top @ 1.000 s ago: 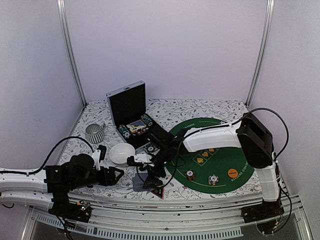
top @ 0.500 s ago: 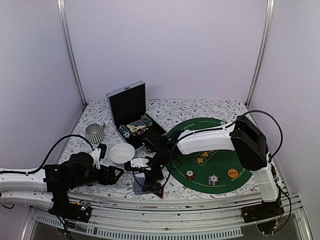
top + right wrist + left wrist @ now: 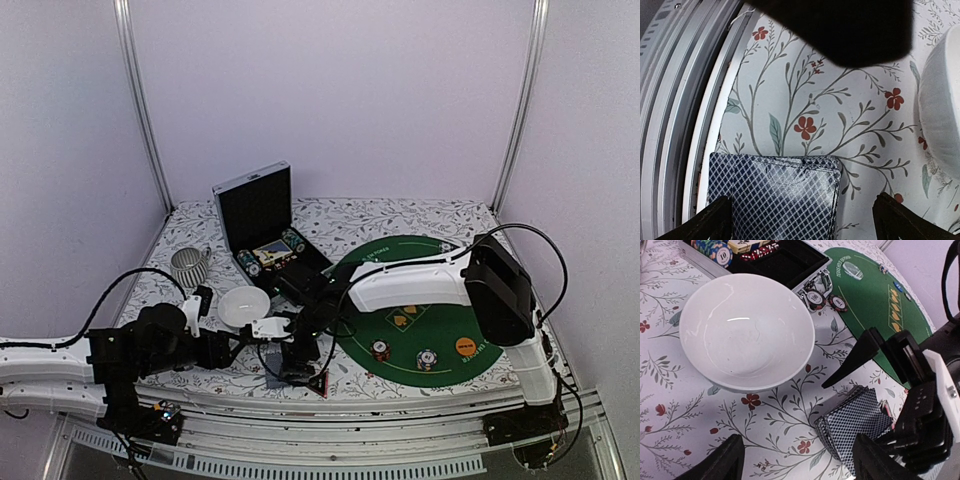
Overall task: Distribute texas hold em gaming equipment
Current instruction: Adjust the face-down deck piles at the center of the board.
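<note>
my right hand (image 3: 802, 222) is spread wide above the stack of cards (image 3: 772, 192), which lies flat on the desk (image 3: 790, 100) near its front edge, beside the white bowl (image 3: 746, 325). my left hand (image 3: 797, 457) is apart too, holding nothing.

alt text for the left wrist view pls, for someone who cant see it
An empty white bowl sits on a floral tablecloth, framed by the open left gripper at the bottom edge. To its lower right the open right gripper hangs over a stack of blue-backed playing cards; a green poker mat and an open chip case lie beyond.
</note>
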`<state>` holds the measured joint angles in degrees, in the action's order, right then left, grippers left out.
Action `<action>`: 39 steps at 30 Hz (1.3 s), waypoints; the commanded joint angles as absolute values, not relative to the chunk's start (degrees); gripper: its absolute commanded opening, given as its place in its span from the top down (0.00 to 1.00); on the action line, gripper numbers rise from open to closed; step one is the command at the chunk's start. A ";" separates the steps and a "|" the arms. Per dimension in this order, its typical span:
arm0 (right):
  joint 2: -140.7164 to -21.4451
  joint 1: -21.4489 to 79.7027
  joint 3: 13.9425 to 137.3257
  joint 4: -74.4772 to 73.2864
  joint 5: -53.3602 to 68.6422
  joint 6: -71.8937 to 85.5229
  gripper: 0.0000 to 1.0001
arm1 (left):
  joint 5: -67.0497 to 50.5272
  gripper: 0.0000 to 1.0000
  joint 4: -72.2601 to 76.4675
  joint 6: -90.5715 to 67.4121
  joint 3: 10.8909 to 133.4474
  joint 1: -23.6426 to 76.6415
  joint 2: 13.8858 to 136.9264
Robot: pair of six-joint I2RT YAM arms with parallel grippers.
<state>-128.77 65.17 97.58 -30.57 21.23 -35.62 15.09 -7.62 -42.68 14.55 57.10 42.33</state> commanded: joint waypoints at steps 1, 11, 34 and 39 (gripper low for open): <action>-130.91 64.20 100.83 -32.47 20.03 -34.95 0.00 | 15.15 0.24 -7.70 -41.36 16.22 56.11 42.19; -128.10 64.07 101.54 -34.26 25.47 -34.50 0.01 | 10.02 0.28 -5.20 -37.48 16.11 56.16 44.05; -109.80 59.79 72.49 -7.51 19.75 30.95 0.27 | 8.19 0.41 -2.59 -35.78 19.69 64.07 57.42; -112.17 60.65 71.68 -6.53 22.06 33.02 0.30 | 7.35 0.30 -2.66 -31.70 20.14 64.36 57.84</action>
